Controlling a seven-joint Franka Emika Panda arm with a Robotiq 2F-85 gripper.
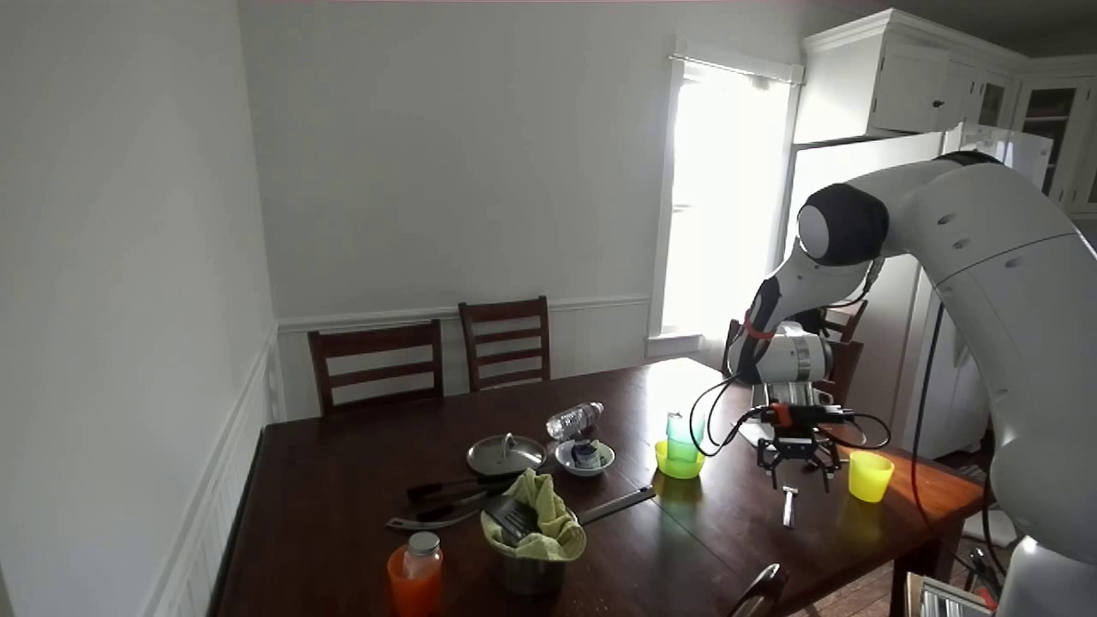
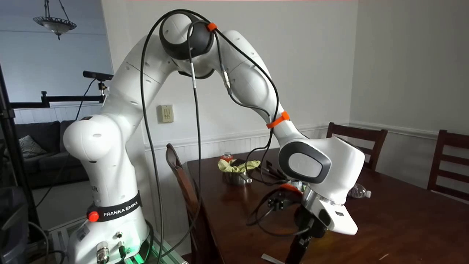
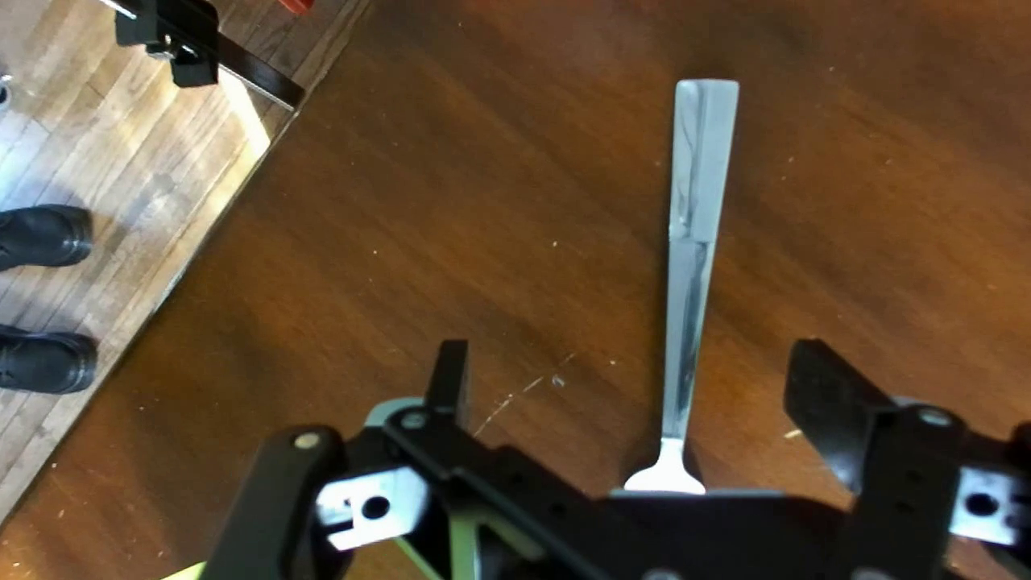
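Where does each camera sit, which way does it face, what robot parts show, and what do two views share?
In an exterior view, a raised camera looks across the table toward the window; the arm enters at right, gripper open.
In an exterior view, the camera sits near the base, facing wall and table; most of the arm shows, gripper cut off below.
On the wrist, the camera faces down at a metal utensil; only gripper parts show.
Both exterior views share arm, table and cloth-lined pot.

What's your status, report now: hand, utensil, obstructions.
Hand open, empty. Metal utensil on table, ungripped. No obstruction seen between them; yellow cup nearby.
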